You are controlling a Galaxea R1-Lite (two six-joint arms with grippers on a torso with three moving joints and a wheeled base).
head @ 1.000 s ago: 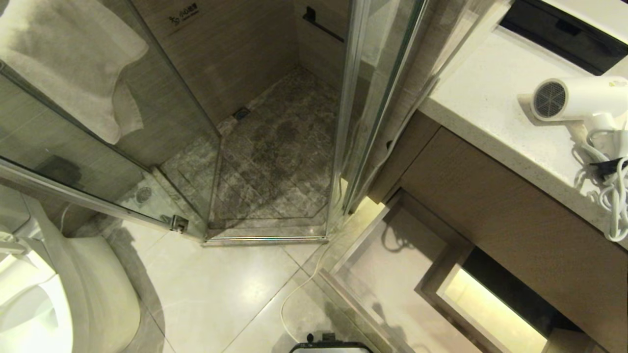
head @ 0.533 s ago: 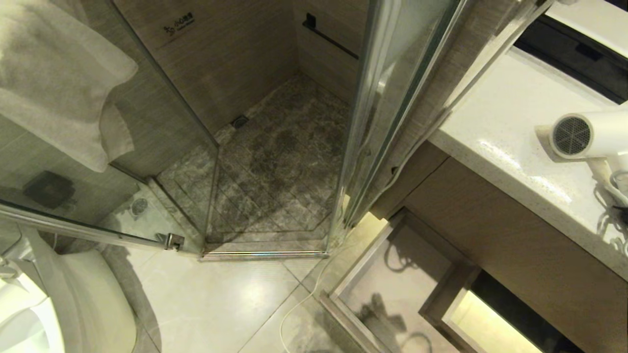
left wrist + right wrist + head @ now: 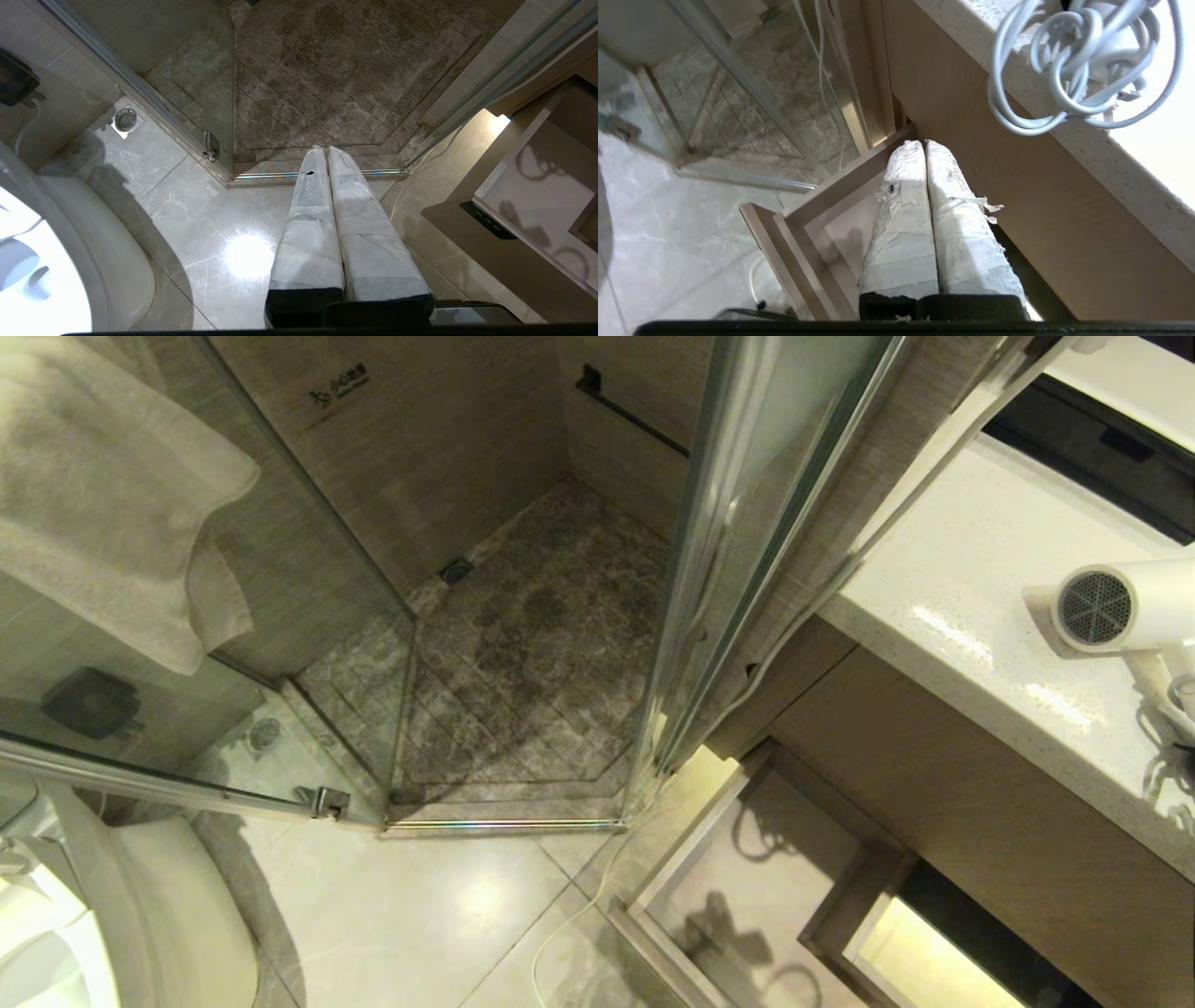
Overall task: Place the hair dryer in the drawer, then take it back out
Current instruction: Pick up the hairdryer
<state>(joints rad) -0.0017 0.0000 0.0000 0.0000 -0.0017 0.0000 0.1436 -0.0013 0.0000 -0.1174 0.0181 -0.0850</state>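
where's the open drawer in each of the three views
Head view: the drawer is open at the bottom, right of middle, below the countertop.
Left wrist view: drawer at the right edge, beside the closed left tool.
Right wrist view: drawer at lower middle, partly behind the closed right tool.
Shared landmark: the shower's metal threshold strip, seen in all three.
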